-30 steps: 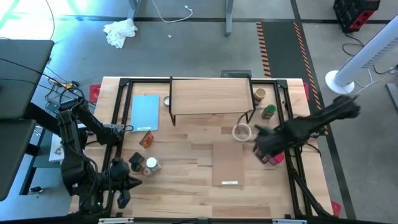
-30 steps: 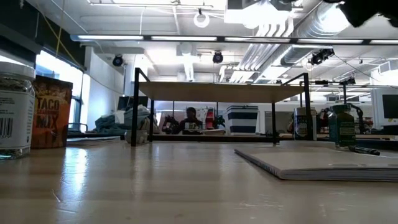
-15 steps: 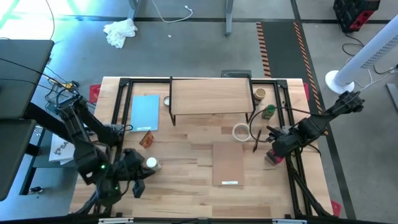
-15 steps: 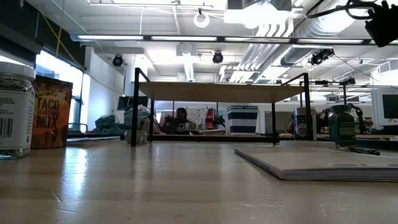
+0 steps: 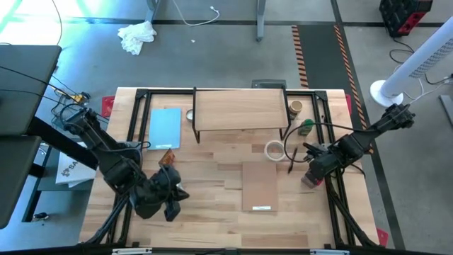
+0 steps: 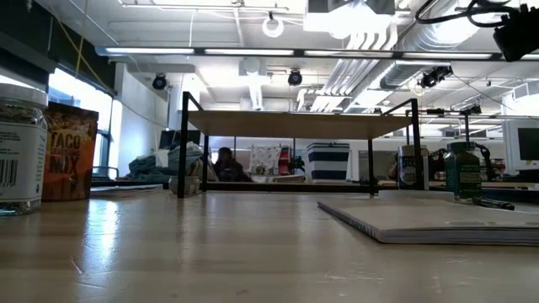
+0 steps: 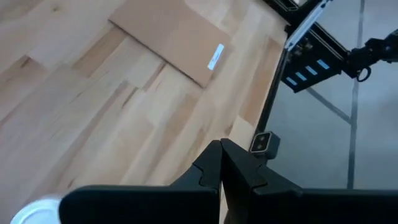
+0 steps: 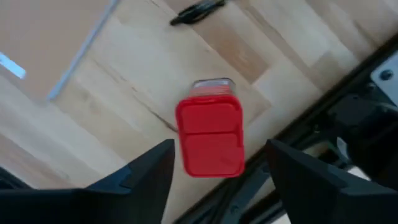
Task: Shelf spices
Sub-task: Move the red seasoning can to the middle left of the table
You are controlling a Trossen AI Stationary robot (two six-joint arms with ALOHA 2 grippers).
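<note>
The shelf [image 5: 241, 110] stands at the table's far side on its black wire end frames. A tan-topped jar [image 5: 295, 108] and a green-topped jar [image 5: 306, 127] stand by its right end. A red-topped jar [image 8: 210, 134] stands near the table's right edge. My right gripper [image 8: 217, 180] hangs open above it, one finger on either side, apart from it. My left gripper [image 7: 222, 163] is shut over the near left of the table. A white jar lid [image 7: 37, 210] shows just beside it. In the low view a jar [image 6: 21, 151] stands next to a taco mix packet [image 6: 72, 151].
A brown notebook lies in the middle near side, a white tape ring [image 5: 274, 150] beyond it. A light-blue pad [image 5: 165, 127] lies left of the shelf. A black pen [image 8: 198, 11] lies by the red-topped jar. Black frame rails [image 5: 333, 191] run along the right edge.
My left gripper has moved a little to the right and is still over the near left of the table. My right arm has shifted a little toward the right edge and come to rest over the red-topped jar.
</note>
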